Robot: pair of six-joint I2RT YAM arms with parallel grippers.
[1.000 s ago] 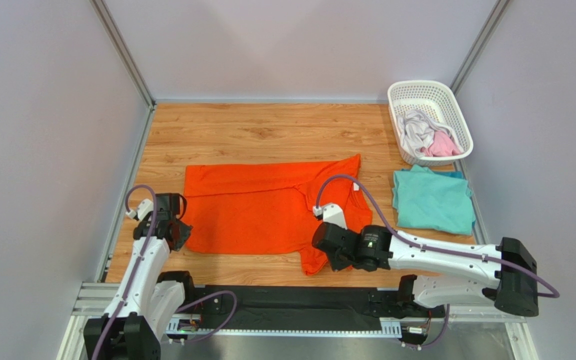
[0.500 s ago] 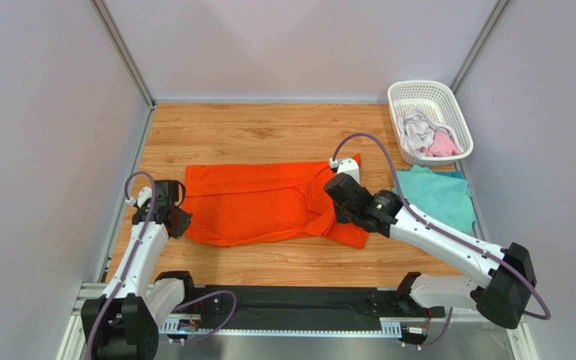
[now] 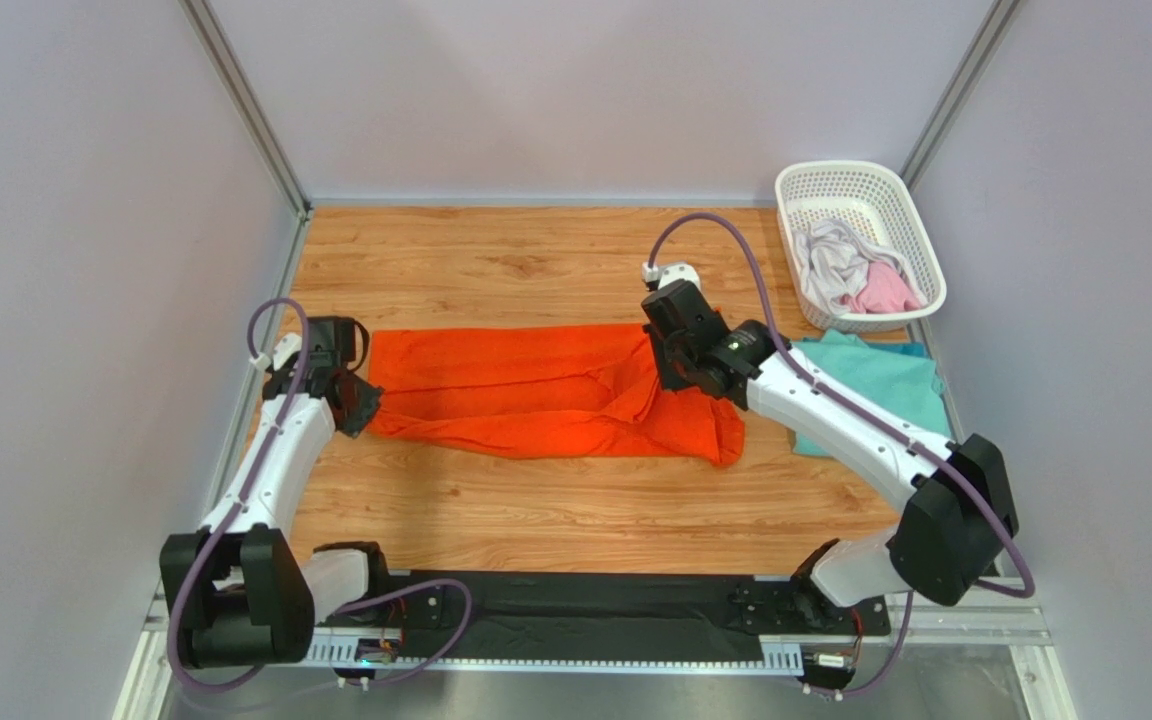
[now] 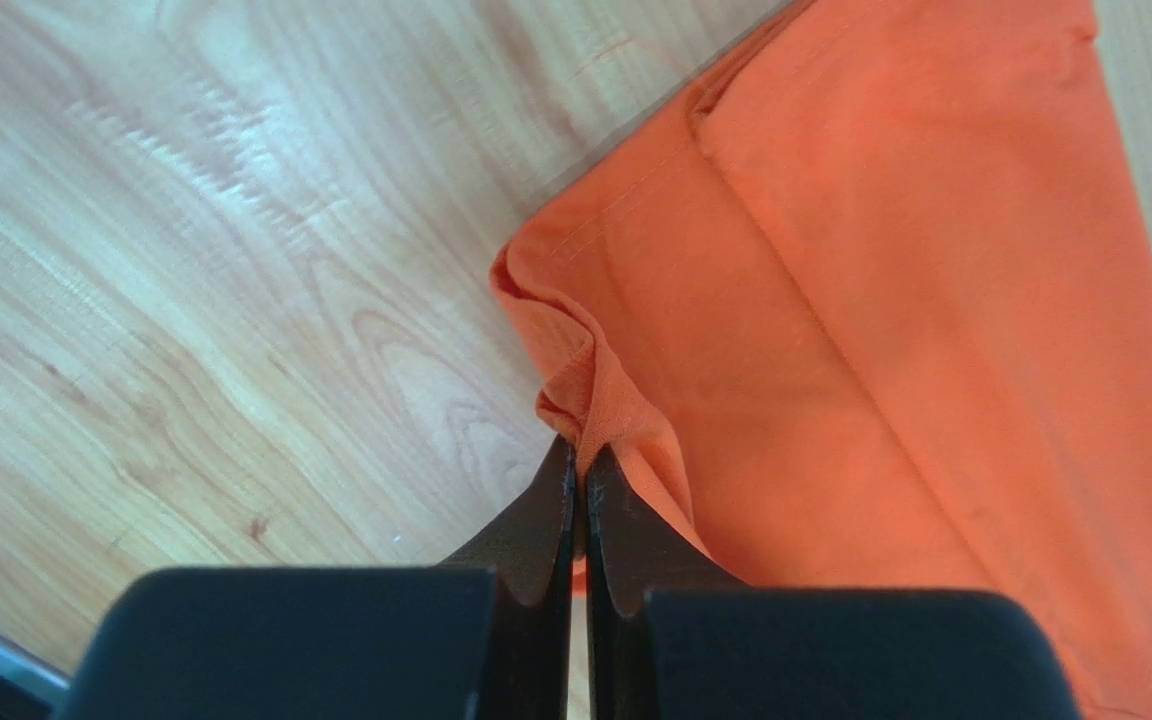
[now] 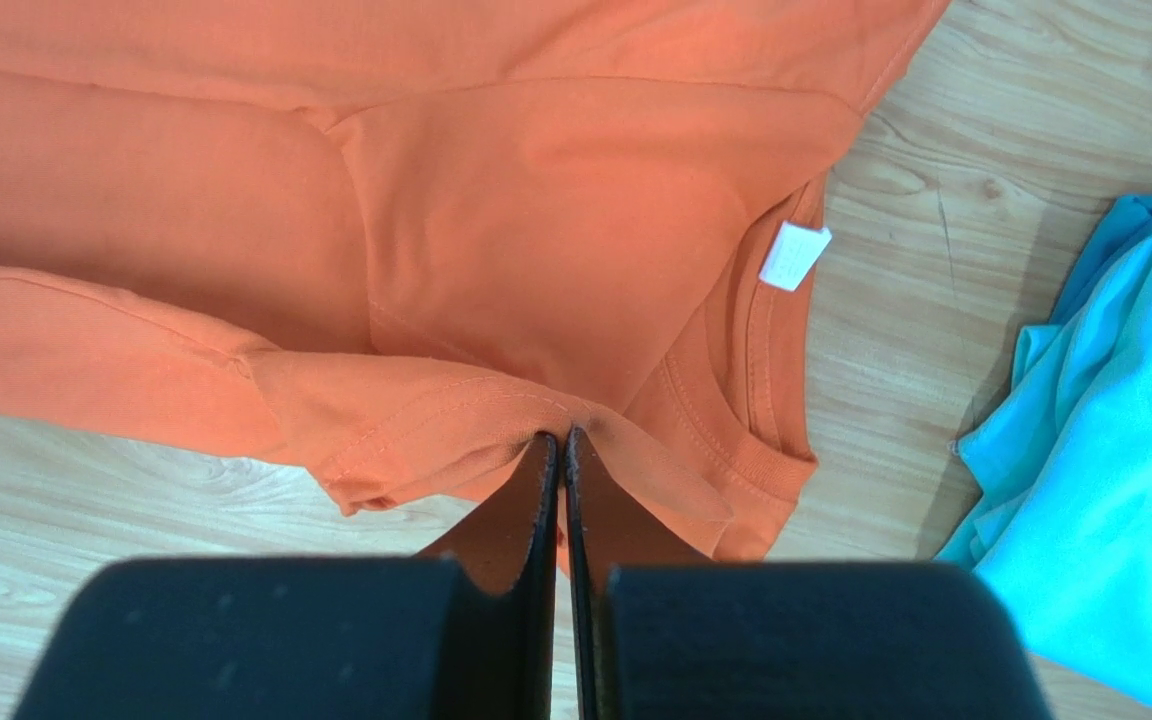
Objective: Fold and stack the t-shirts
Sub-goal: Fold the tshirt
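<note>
With left gripper [image 4: 579, 458] and right gripper [image 5: 561, 444] each clamped on its near edge, we had swung the orange tee [image 3: 522, 393] over itself, nearly completing the first fold

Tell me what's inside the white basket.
The basket holds a crumpled pale grey-white shirt and a pink one beside it. Anything beneath them is covered.

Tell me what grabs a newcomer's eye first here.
The bright orange t-shirt lies across the middle of the wooden table, folded into a long band. The left tool and right tool each pinch one end of it. A folded teal t-shirt sits to its right, in front of a white basket holding clothes.
</note>
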